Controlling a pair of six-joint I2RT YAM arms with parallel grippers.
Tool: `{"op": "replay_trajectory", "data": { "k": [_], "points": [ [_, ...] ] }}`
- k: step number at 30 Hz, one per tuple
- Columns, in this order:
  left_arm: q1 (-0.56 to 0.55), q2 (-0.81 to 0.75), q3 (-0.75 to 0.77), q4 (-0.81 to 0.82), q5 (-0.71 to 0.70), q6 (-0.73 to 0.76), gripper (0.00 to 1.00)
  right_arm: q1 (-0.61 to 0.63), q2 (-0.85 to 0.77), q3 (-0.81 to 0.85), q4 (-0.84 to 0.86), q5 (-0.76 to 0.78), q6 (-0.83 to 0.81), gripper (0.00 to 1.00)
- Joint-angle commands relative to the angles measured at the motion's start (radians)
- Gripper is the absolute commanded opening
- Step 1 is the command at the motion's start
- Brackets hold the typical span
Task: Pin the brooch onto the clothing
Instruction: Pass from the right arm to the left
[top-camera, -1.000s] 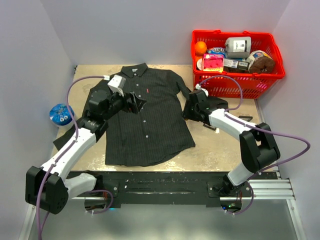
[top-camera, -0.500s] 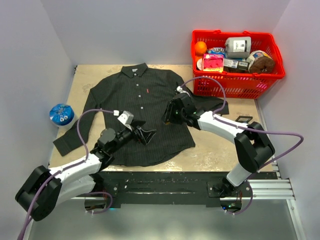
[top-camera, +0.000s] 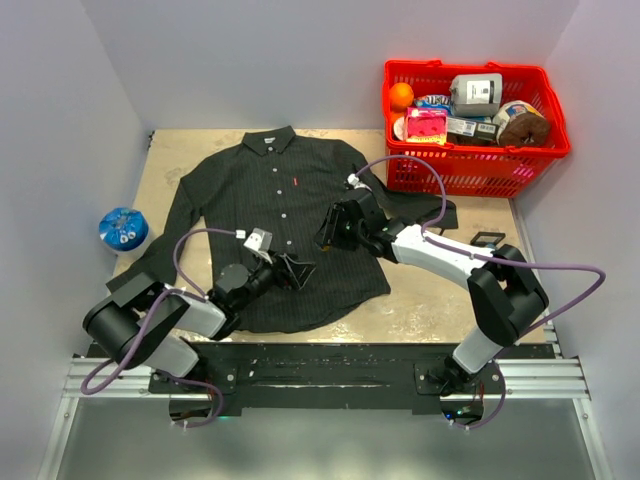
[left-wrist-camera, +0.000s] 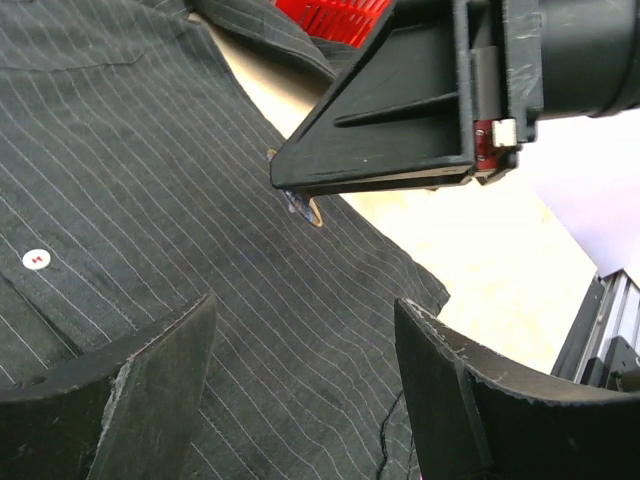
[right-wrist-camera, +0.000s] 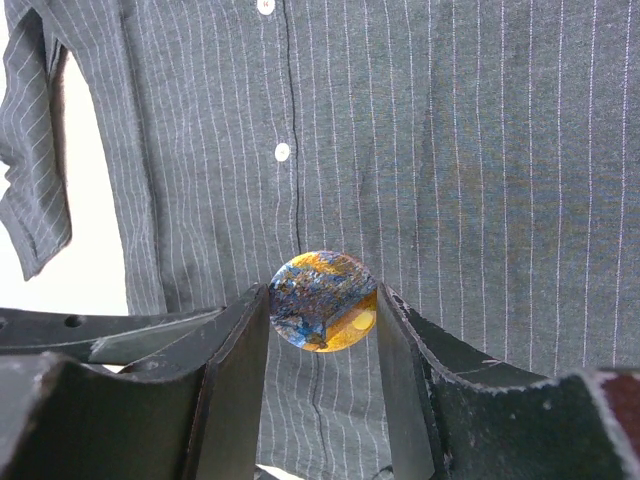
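The clothing (top-camera: 290, 230), a dark pinstriped shirt, lies spread flat on the tabletop (top-camera: 440, 290), collar toward the far edge, hem toward the near edge, and both sleeves stretched out toward the left and right edges. A tiny red tag (top-camera: 296, 181) shows on its chest, and pale buttons (right-wrist-camera: 282, 152) run down the front. The right hand (top-camera: 330, 232) is over the shirt's right side, about midway down the front. Its fingers are closed on the brooch (right-wrist-camera: 322, 301), a round orange-and-blue disc pinched between the two pads, face toward the wrist camera. The brooch sits well above the striped cloth beside the button line, not touching the fabric. The left hand (left-wrist-camera: 300, 310) is low over the shirt's lower front, near the hem and the near edge. Its fingers are spread wide with nothing between them, pointing toward the right hand. A red basket (top-camera: 470, 172) full of goods stands at the far right corner, and a blue round object (top-camera: 122, 228) lies beside the left edge.
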Motion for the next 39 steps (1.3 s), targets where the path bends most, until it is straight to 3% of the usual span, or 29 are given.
{"op": "replay_trajectory", "data": {
  "k": [1, 5, 11, 30, 39],
  "points": [
    [-0.016, 0.027, 0.043, 0.252, -0.051, -0.037, 0.75, 0.005, -0.022, 0.006, 0.044, -0.006, 0.024, 0.33],
    [-0.026, 0.061, 0.060, 0.221, -0.158, -0.094, 0.72, 0.006, -0.015, 0.009, 0.034, -0.006, 0.021, 0.33],
    [-0.036, 0.111, 0.092, 0.227, -0.177, -0.115, 0.71, 0.006, -0.015, 0.012, 0.059, -0.026, 0.033, 0.33],
    [-0.052, 0.151, 0.232, -0.004, -0.241, -0.183, 0.59, 0.009, -0.025, 0.010, 0.076, -0.040, 0.044, 0.34],
    [-0.056, 0.167, 0.295, -0.112, -0.286, -0.175, 0.43, 0.014, -0.025, 0.000, 0.088, -0.053, 0.055, 0.34]
  ]
}}
